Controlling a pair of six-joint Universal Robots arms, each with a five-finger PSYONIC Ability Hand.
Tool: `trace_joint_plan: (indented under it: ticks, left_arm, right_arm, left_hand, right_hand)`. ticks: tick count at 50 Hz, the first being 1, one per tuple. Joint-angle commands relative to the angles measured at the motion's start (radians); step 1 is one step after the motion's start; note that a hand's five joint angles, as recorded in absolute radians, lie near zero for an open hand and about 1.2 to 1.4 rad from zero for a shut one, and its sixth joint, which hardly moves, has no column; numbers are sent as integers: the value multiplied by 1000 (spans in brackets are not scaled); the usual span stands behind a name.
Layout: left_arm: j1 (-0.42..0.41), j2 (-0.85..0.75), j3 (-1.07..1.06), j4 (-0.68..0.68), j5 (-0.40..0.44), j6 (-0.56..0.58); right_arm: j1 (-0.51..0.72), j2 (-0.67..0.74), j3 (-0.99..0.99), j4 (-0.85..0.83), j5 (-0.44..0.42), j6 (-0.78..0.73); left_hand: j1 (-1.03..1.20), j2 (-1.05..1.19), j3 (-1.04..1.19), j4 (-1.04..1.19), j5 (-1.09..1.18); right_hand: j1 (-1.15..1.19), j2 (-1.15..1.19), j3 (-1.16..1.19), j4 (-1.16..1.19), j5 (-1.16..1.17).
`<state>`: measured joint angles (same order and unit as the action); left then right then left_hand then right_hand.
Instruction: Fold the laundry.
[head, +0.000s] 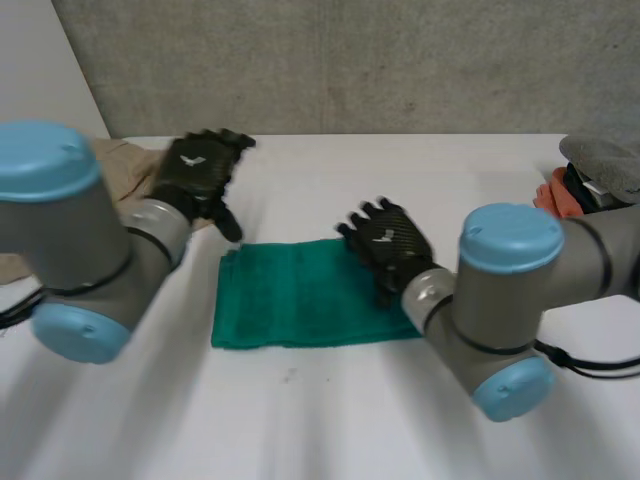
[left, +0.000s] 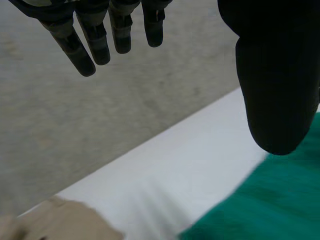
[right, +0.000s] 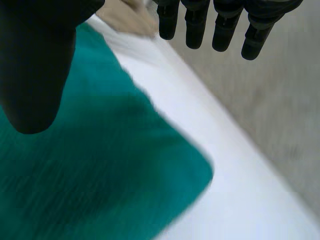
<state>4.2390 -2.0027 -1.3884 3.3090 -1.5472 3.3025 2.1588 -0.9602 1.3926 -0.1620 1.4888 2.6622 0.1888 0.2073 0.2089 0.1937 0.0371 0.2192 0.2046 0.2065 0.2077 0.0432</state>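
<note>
Green cloth towel: I see a flat rectangle, long axis side to side.
Left hand: fingers straight, empty.
Right hand: fingers straight, empty.

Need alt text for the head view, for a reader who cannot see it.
A green towel lies flat as a rectangle in the middle of a white table. The robot's right hand, open, is over the towel's end on its own side; the left hand, open, is off the towel beside a beige cloth.
</note>
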Motion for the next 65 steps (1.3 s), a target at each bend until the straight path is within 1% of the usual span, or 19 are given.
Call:
trace_joint_plan:
  ticks: [1,3,7,8,12,15,19,24,26,27,28,29,30,35,42,53,57,62,65]
  left_arm:
    - [-108,-129,95,-22,-79,49]
    - [-109,-131,106,-35,-112,48]
    - [-100,-97,111,-71,-151,35]
    - [-85,-78,106,-77,-146,26]
    - [-42,-21,83,-78,-117,9]
    - [-13,13,68,-78,-103,6]
    - [30,59,36,-81,-91,6]
    - [78,97,-12,-80,-79,5]
    - [87,101,-24,-83,-73,5]
    - [91,102,-40,-83,-64,6]
    - [94,101,-44,-83,-59,8]
    - [96,101,-50,-83,-56,9]
    - [98,101,-55,-82,-53,11]
    - [104,84,-51,-75,-36,15]
    - [72,64,28,-83,-34,12]
    - [-143,-99,239,-134,-47,-20]
    - [-195,-209,325,-225,-108,-23]
    - [-209,-335,400,-380,-305,-32]
    - [-208,-356,404,-417,-362,-31]
  right_arm:
    - [-83,44,23,111,11,67]
    - [-97,61,19,125,21,45]
    - [-120,74,-1,160,76,-44]
    - [-122,66,-10,167,111,-77]
    - [-102,6,-23,75,178,-117]
    - [-48,-23,-24,7,165,-145]
    - [82,-12,-24,-97,70,-231]
    - [242,75,-29,-194,-151,-335]
    - [271,107,-40,-189,-185,-360]
    - [282,121,-47,-182,-183,-370]
    - [294,145,-65,-160,-158,-386]
    - [297,155,-75,-147,-136,-390]
    - [297,159,-84,-131,-107,-392]
    - [273,98,-110,-90,24,-265]
    - [159,-51,-101,-38,51,62]
    - [1,-5,-222,277,22,314]
    - [-16,76,-331,372,-28,373]
    - [-8,196,-475,482,-113,409]
    - [3,244,-524,510,-130,401]
  left_hand:
    - [-14,-33,-34,-19,-37]
    - [-14,-33,-34,-19,-37]
    - [-14,-33,-34,-19,-37]
    - [-14,-33,-34,-19,-37]
    - [-14,-33,-34,-19,-37]
    - [-14,-33,-34,-19,-37]
    - [-14,-33,-34,-19,-37]
    - [-14,-33,-34,-19,-37]
    - [-14,-33,-34,-19,-37]
    - [-14,-33,-34,-19,-37]
    - [-14,-33,-34,-19,-37]
    - [-14,-33,-34,-19,-37]
    - [-14,-33,-34,-19,-37]
    - [-14,-33,-34,-19,-37]
    - [-14,-33,-34,-19,-37]
    - [-14,-33,-34,-19,-37]
    - [-14,-33,-34,-19,-37]
    - [-14,-33,-34,-19,-37]
    - [-14,-33,-34,-19,-37]
  right_hand:
    - [81,95,94,92,82]
    - [277,292,290,289,279]
    - [1101,1115,1113,1112,1102]
    - [1176,1191,1189,1188,1178]
    - [1177,1192,1190,1189,1179]
    - [1177,1192,1190,1189,1179]
    - [1177,1192,1190,1189,1179]
    - [1177,1192,1190,1189,1179]
    - [1177,1192,1190,1189,1179]
    - [1119,1133,1131,1130,1120]
    - [540,554,552,551,541]
    - [217,232,230,229,218]
    - [71,86,84,83,73]
    - [-45,-30,-32,-33,-43]
    - [-45,-30,-32,-33,-43]
    - [-45,-30,-32,-33,-43]
    - [-45,-30,-32,-33,-43]
    - [-45,-30,-32,-33,-43]
    - [-45,-30,-32,-33,-43]
